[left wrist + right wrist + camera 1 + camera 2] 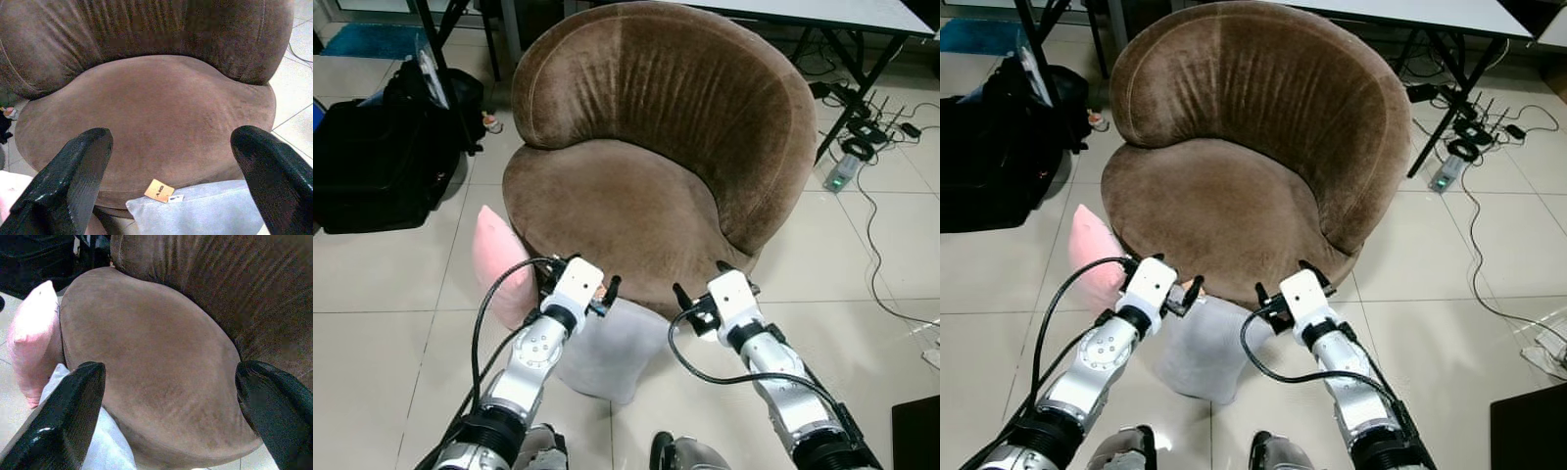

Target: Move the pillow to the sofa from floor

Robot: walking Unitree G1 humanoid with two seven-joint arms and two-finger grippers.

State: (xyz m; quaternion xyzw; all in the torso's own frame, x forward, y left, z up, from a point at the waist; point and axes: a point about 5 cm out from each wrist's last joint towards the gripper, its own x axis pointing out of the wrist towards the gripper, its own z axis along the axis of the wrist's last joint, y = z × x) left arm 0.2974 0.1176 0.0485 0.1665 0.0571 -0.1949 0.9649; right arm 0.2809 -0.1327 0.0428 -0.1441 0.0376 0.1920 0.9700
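Both tools hang spread wide and hold nothing: the left tool and right tool sit at the front edge of the sofa, just above a grey pillow.

By size, the sofa comes first: a round brown tub chair with a deep seat and a high curved back, standing on a tiled floor. A black bag lies to its left, and a bench with cables beneath stands behind on the right.

The grey pillow leans on the floor against the sofa's front, between the two arms. It looks soft, pale and square, with a small tan tag at its top edge. A pink pillow stands against the sofa's left side, touching it.

The step in hand appears to be reaching down for the grey pillow. To do it well, both tools should probably drop lower, straddle its upper corners, and pinch deep enough that the soft cover does not slip. The lift then needs to clear the seat's rim.
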